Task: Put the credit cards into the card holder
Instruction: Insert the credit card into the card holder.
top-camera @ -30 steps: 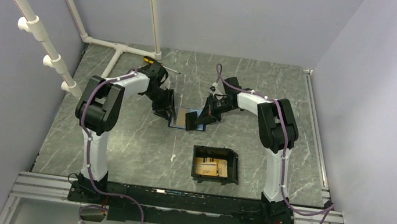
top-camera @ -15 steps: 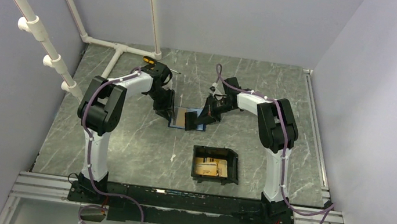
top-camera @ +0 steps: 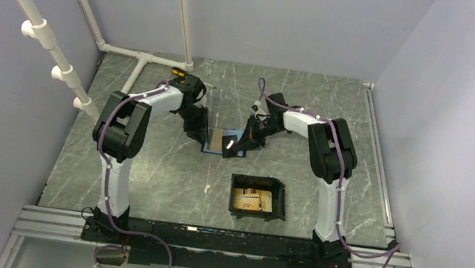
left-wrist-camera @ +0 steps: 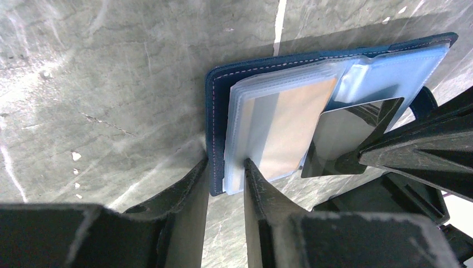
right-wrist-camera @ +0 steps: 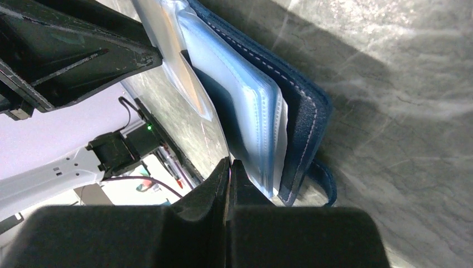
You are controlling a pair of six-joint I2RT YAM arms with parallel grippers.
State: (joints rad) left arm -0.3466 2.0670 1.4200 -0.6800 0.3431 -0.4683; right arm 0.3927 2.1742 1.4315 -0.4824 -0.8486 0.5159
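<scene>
A dark blue wallet (top-camera: 215, 139) lies open on the marble table between both arms. My left gripper (left-wrist-camera: 226, 167) is shut on the wallet's (left-wrist-camera: 217, 111) near corner, one finger at the blue cover and the other on the clear sleeves. A tan credit card (left-wrist-camera: 290, 128) shows inside the top sleeve. My right gripper (right-wrist-camera: 230, 164) is shut on a thin glossy card (left-wrist-camera: 346, 134) tilted up from the wallet (right-wrist-camera: 304, 111); glare hides its colour. The black box stands nearer the arm bases, with orange-gold cards (top-camera: 250, 200) lying in it.
White pipes (top-camera: 140, 57) run along the back left of the table, with a yellow-and-black tool (top-camera: 178, 70) beside them. Grey walls close in the sides and back. A black rail (top-camera: 220, 240) carries the arm bases at the near edge.
The left gripper has slid right onto the wallet's edge and its jaws have narrowed on it. The right gripper has tilted its card, which now catches a white glare.
</scene>
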